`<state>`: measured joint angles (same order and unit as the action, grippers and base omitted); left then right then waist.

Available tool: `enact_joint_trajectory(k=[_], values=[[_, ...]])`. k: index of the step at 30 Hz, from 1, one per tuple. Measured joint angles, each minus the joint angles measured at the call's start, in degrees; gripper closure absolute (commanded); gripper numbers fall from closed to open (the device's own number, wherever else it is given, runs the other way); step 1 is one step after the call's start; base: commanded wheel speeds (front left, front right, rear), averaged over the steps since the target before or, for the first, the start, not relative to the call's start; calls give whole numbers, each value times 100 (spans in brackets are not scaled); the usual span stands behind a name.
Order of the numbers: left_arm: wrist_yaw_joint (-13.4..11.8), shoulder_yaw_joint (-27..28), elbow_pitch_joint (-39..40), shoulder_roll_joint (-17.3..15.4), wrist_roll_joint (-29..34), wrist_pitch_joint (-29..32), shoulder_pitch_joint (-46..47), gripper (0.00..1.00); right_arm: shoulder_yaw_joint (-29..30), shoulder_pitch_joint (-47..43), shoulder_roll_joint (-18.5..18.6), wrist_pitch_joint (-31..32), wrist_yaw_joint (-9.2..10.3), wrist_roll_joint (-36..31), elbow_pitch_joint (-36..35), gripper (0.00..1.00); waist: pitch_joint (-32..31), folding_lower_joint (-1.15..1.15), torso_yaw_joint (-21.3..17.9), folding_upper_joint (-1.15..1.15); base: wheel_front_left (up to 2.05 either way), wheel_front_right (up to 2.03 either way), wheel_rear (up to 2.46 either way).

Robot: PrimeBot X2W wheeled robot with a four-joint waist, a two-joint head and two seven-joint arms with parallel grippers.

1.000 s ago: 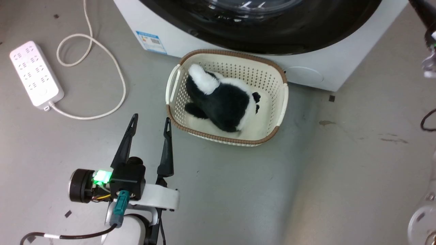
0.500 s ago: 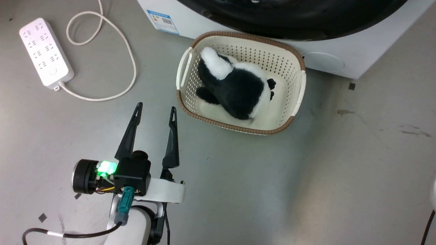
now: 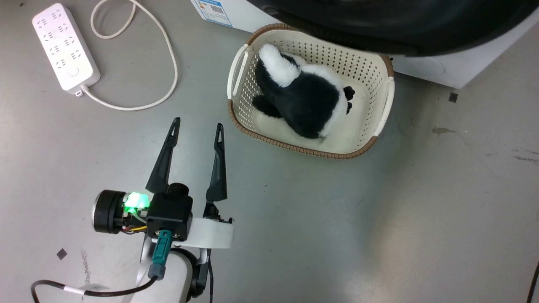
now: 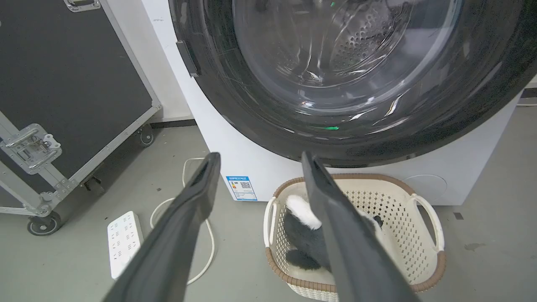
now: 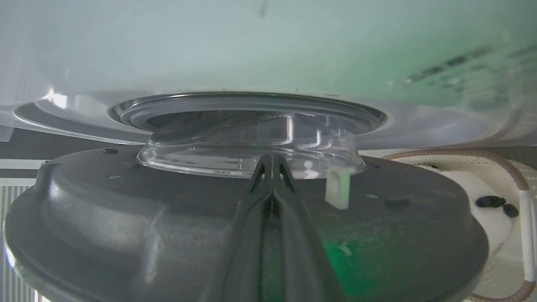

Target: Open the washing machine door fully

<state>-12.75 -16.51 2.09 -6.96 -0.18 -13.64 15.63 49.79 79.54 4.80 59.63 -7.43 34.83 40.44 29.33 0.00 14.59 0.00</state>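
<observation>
The white washing machine (image 4: 218,138) fills the top of the left wrist view, its front covered by the glossy black washing machine door (image 4: 251,109) with the clear glass bowl. In the right wrist view the door's dark inner face (image 5: 105,218) stands apart from the machine's white front (image 5: 209,50), so the door is ajar. My right gripper (image 5: 272,158) is shut, tips against that inner face just below the glass bowl (image 5: 235,155). My left gripper (image 3: 197,125) hangs open and empty over the floor, left of the basket. The door's lower rim (image 3: 379,21) crosses the head view's top.
A cream basket (image 3: 328,54) holding a black-and-white plush toy (image 3: 307,101) sits on the floor right under the door. A white power strip (image 3: 65,46) with its looped cable (image 3: 168,50) lies at the left. A black wheeled flight case (image 4: 63,84) stands left of the machine.
The head camera has moved: machine, basket and power strip have slid up and right in the picture. The left gripper stays open and keeps its place by the basket.
</observation>
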Motion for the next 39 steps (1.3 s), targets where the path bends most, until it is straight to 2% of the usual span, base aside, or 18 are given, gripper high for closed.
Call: enact_joint_trajectory(k=[10,15,21,26,32,33,39], values=[[-121,-144,-88,-92,-52,-104,97,0,481,-237,-153,1035,0,136,-140,100,-246,0,34,0,0,0,0],[-121,-151,-194,-107,-60,-104,69,0,292,-825,-151,1094,0,486,-34,100,-586,0,5,0,0,0,0],[-121,-154,-269,-129,-100,-104,-114,0,-290,-1504,-152,1076,0,1139,183,100,-981,-1,-63,0,0,0,0],[-120,-162,-326,-138,-101,-104,-203,0,-1009,-1983,-149,979,0,1834,397,100,-1232,-1,-95,0,0,0,0],[-112,-204,-397,-141,-103,-104,-352,0,-2292,-2621,-151,844,0,2961,570,100,-1482,-2,-80,0,0,0,0],[-112,-243,-426,-142,-103,-104,-412,0,-3065,-2991,-151,764,0,3575,527,100,-1591,-2,-63,0,0,0,0],[-69,-304,-504,-141,-120,-104,-563,0,-4708,-3811,-159,350,0,4788,115,100,-1768,-1,-53,0,0,0,0]])
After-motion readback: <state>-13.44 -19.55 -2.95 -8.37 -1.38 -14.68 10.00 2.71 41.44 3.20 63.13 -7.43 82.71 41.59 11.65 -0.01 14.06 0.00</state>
